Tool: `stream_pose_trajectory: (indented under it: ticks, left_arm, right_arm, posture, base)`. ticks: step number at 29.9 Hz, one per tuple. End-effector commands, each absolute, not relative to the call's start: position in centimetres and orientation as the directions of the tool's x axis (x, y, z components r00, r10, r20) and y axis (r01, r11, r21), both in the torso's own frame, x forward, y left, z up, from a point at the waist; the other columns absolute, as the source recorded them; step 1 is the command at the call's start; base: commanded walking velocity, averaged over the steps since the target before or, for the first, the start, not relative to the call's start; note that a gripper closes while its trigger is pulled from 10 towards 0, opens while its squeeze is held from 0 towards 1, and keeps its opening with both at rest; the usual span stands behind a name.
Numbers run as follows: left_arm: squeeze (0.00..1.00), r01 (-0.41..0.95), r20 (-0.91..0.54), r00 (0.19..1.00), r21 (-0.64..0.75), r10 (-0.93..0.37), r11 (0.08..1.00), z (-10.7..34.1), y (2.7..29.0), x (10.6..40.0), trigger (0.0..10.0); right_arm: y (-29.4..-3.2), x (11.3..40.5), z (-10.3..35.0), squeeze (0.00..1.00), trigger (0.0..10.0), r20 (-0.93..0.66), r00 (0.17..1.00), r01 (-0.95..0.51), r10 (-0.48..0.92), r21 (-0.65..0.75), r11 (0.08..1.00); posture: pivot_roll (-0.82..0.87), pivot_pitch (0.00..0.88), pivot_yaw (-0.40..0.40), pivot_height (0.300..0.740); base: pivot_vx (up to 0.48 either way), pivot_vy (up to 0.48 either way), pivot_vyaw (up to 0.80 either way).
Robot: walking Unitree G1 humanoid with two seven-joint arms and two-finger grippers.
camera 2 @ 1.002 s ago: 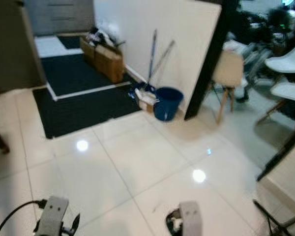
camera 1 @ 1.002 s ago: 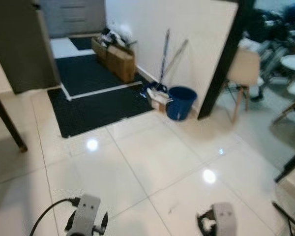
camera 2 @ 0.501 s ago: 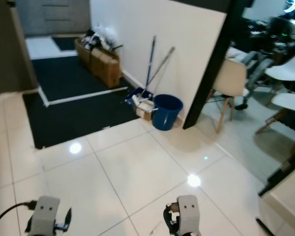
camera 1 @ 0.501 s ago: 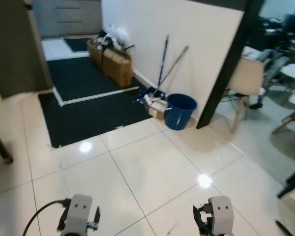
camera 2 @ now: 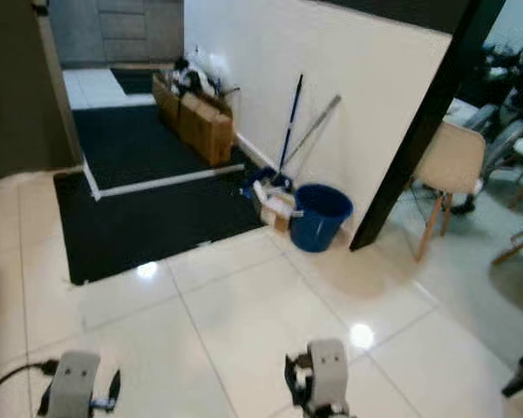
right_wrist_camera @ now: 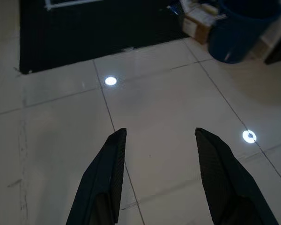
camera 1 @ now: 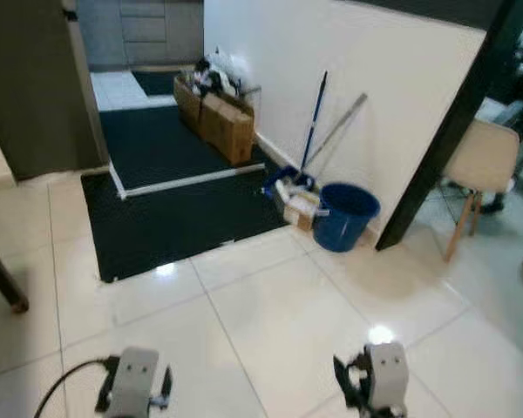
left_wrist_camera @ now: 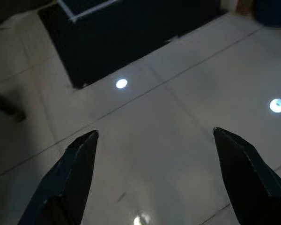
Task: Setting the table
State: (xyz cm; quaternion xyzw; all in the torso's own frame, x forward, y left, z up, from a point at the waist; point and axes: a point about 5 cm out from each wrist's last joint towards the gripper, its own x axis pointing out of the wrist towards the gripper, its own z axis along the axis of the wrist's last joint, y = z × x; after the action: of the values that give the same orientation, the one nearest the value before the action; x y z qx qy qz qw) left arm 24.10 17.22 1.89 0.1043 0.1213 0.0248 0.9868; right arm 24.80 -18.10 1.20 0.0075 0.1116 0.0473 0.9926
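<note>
No tableware is in sight. My left gripper [left_wrist_camera: 154,136] hangs open over the pale tiled floor, its two black fingers spread wide with nothing between them. My right gripper [right_wrist_camera: 161,133] is also open and empty above the tiles. In the eye views the two silver wrists, left [camera 1: 132,390] and right [camera 1: 375,383], sit at the bottom edge.
A black mat [camera 1: 170,196] covers the floor ahead. Against the white wall stand cardboard boxes [camera 1: 220,117], a mop and broom [camera 1: 312,131] and a blue bucket [camera 1: 345,215]. A beige chair [camera 1: 478,165] is at the right, a dark table leg [camera 1: 2,279] at the left.
The whole view has shifted as the camera moved: the bucket, boxes and mat now sit further right. Both grippers hang as before.
</note>
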Motion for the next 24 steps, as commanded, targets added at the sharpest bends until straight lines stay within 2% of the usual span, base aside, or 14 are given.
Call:
stream_pose_trajectory:
  ticks: [1, 12, 24]
  left_arm:
    - [0.00, -0.010, -0.266, 0.961, 0.240, 0.076, 0.971, 1.2, 17.7, 23.5, 10.0]
    - [0.00, 0.013, -0.269, 0.961, 0.249, 0.057, 0.968, 1.2, 17.6, 24.0, 10.0]
    - [0.00, 0.026, -0.269, 0.962, 0.255, 0.045, 0.967, 1.2, 17.6, 24.2, 10.0]
  right_arm:
    - [-17.5, 24.2, 0.6, 0.00, 10.0, -0.248, 0.959, -0.122, 0.136, 0.070, 0.990]
    - [-16.9, 23.6, -0.1, 0.00, 10.0, -0.290, 0.927, -0.181, 0.238, 0.210, 0.961]
    - [-18.0, 24.3, 0.5, 0.00, 10.0, -0.274, 0.938, -0.156, 0.212, 0.214, 0.964]
  posture:
    - [0.09, 0.064, -0.014, 0.740]
    - [0.08, 0.062, 0.002, 0.740]
    - [0.08, 0.054, 0.004, 0.740]
  base:
    - [0.480, 0.000, 0.00]
    - [0.480, 0.000, 0.00]
    - [0.480, 0.000, 0.00]
